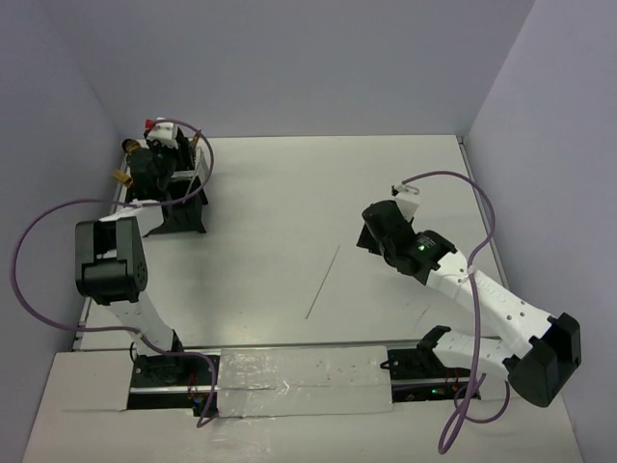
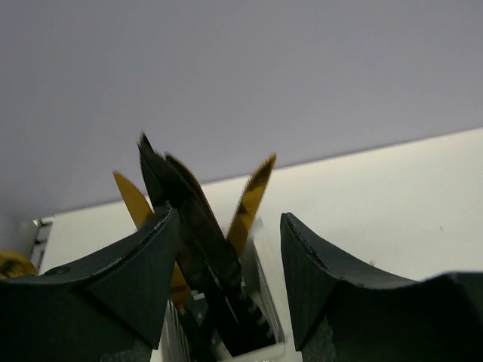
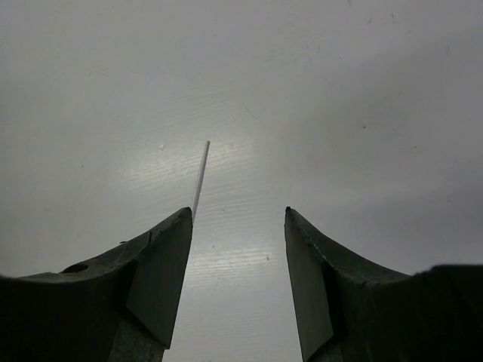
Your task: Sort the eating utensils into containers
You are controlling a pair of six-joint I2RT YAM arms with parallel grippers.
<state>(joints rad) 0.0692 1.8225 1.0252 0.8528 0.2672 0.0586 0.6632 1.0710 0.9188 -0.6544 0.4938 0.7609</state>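
Seen from above, the left gripper (image 1: 156, 166) hangs over the black cutlery caddy (image 1: 180, 218) at the table's (image 1: 289, 193) far left corner. The right gripper (image 1: 372, 231) hovers over bare tabletop, near a thin white stick (image 1: 323, 282). I see no loose utensil on the table.

In the left wrist view, the fingers (image 2: 147, 260) are spread around utensils standing in a compartment: a gold serrated knife blade (image 2: 253, 194), another gold blade (image 2: 130, 199) and a dark handle (image 2: 175, 197), which is right beside the left finger. Lifting off carelessly could snag that handle and drag it out, or tip the caddy.

In the right wrist view, the jaws are apart and empty. The stick sits beside one finger (image 3: 155, 271), and it could be mistaken for cutlery.
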